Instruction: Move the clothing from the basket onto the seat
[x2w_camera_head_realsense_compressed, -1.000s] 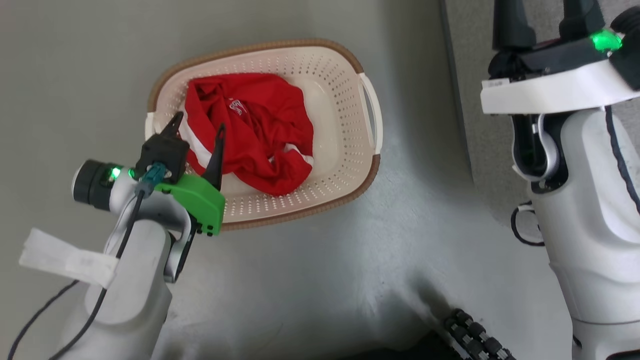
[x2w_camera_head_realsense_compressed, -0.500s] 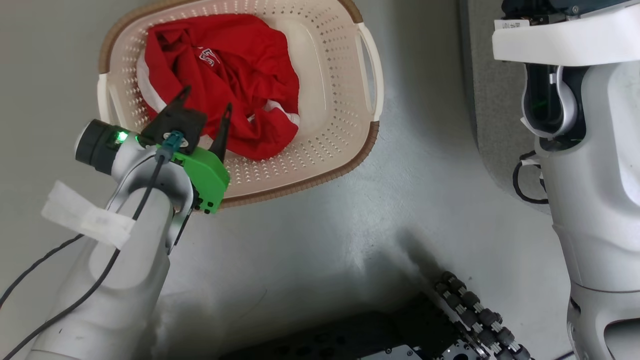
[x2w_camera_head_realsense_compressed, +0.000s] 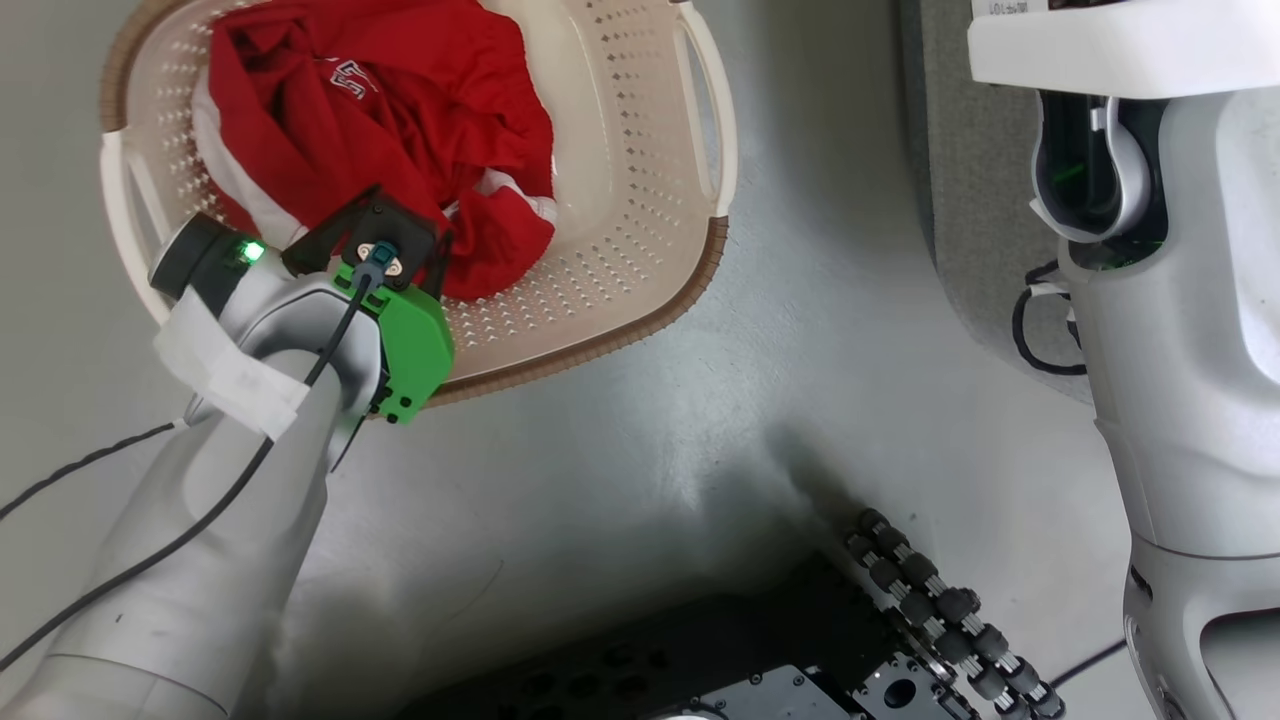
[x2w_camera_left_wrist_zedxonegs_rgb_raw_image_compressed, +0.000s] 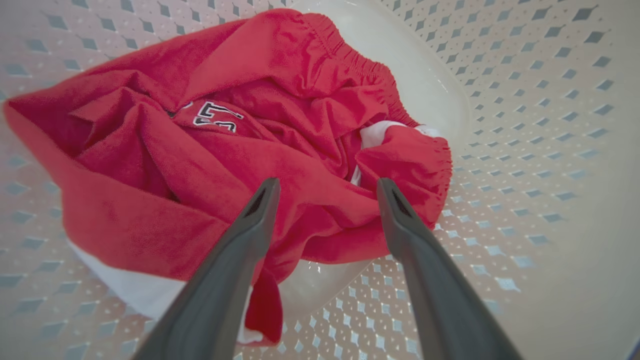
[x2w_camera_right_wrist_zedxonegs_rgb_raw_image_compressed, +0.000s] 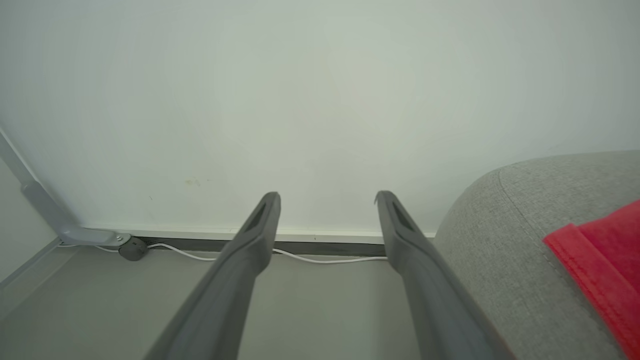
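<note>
Left gripper (x2w_camera_left_wrist_zedxonegs_rgb_raw_image_compressed: 327, 187) is hovering inside the basket (x2w_camera_left_wrist_zedxonegs_rgb_raw_image_compressed: 525, 125), jaws wide, holding nothing.
The clothing (x2w_camera_left_wrist_zedxonegs_rgb_raw_image_compressed: 200, 165) is lying bunched in the basket right under the tips, a fold sitting between them, contact unclear; left arm is nearer. Right gripper (x2w_camera_right_wrist_zedxonegs_rgb_raw_image_compressed: 327, 197) is idling wide and empty, well away from the basket, beside the seat (x2w_camera_right_wrist_zedxonegs_rgb_raw_image_compressed: 500, 250).

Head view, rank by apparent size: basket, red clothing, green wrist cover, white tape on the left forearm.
1. basket: largest, even though it is cropped at the top edge.
2. clothing.
3. green wrist cover and white tape: they look alike and sit nearer the camera, so they are left unranked.
</note>
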